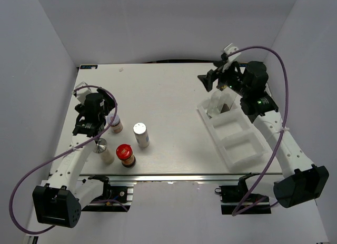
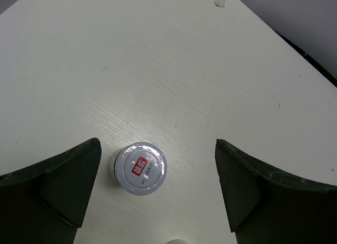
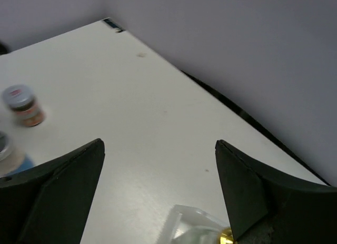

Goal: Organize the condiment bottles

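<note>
A small white-lidded jar [image 1: 115, 123] stands at the table's left; in the left wrist view the jar [image 2: 140, 168] sits between the jaws, nearer the left finger, untouched. My left gripper [image 1: 102, 120] [image 2: 157, 149] is open above it. Two silver-capped shakers [image 1: 140, 134] [image 1: 102, 149] and a red-lidded dark jar [image 1: 125, 155] stand nearby. Clear glass [image 1: 220, 103] of a tall bottle stands in the far compartment of the white tray [image 1: 247, 157]. My right gripper [image 1: 213, 82] [image 3: 159, 144] is open and empty above it. The bottle [image 3: 192, 228] and its gold pourer [image 3: 227, 236] show below the jaws.
The tray's two nearer compartments hold nothing. The white-lidded jar [image 3: 22, 104] and a shaker [image 3: 5, 146] show far left in the right wrist view. White walls enclose the table at the back and on both sides. Purple cables loop beside both arms.
</note>
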